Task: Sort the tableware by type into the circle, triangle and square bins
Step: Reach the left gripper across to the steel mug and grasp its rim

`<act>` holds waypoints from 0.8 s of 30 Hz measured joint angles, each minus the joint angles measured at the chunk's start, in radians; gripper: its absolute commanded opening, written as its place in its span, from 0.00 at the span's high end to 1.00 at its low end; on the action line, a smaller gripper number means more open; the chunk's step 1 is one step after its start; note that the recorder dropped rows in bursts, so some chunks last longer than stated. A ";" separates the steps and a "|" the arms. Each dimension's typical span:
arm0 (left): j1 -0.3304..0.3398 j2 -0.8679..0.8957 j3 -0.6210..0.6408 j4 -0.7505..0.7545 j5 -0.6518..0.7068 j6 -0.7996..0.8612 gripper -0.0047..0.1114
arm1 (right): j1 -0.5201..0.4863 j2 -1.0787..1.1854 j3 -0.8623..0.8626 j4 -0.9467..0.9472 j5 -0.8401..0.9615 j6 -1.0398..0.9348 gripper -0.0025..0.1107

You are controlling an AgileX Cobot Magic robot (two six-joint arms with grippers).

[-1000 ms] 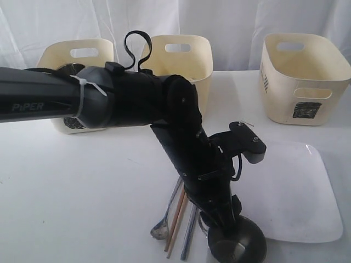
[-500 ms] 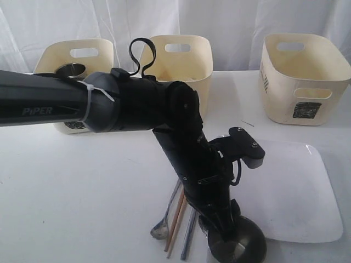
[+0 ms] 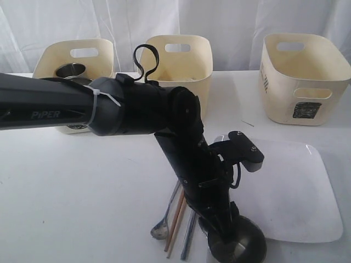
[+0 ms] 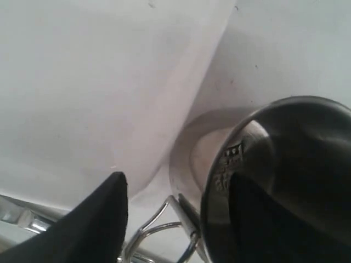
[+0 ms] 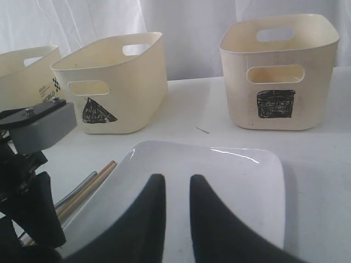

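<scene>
Just beyond the black right gripper (image 5: 176, 183) lies a glossy white square ceramic plate (image 5: 230, 181). Farther off, one cream plastic tub (image 5: 123, 76) bears a black scribbled triangle (image 5: 97, 111), and a second cream plastic tub (image 5: 285, 60) a black scribbled square (image 5: 276, 103). Beside the left gripper run pale tan wooden chopsticks (image 5: 90, 186). At the black left gripper (image 4: 175, 183), a rounded steel mug (image 4: 285, 142) shines silver with dark reflections.

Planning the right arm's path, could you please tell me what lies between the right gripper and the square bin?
The white square plate, then bare table, as the right wrist view shows.
</scene>
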 measured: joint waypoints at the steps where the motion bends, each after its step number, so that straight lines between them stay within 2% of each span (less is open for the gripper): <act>1: 0.000 0.000 0.000 0.000 -0.004 0.000 0.61 | 0.000 0.000 0.000 0.000 0.000 0.000 0.84; 3: 0.000 0.001 0.000 0.000 -0.007 0.000 0.73 | 0.000 0.000 0.000 0.000 0.000 0.000 0.84; 8: 0.000 0.001 0.000 0.025 -0.015 0.014 0.96 | 0.000 0.000 0.000 0.000 0.000 0.000 0.84; 15: 0.000 -0.017 0.000 0.059 -0.009 0.018 0.96 | 0.000 0.000 0.000 0.000 0.000 0.000 0.84; 24: 0.000 -0.127 0.000 0.067 0.050 0.018 0.96 | 0.000 0.000 0.000 0.000 0.000 0.002 0.84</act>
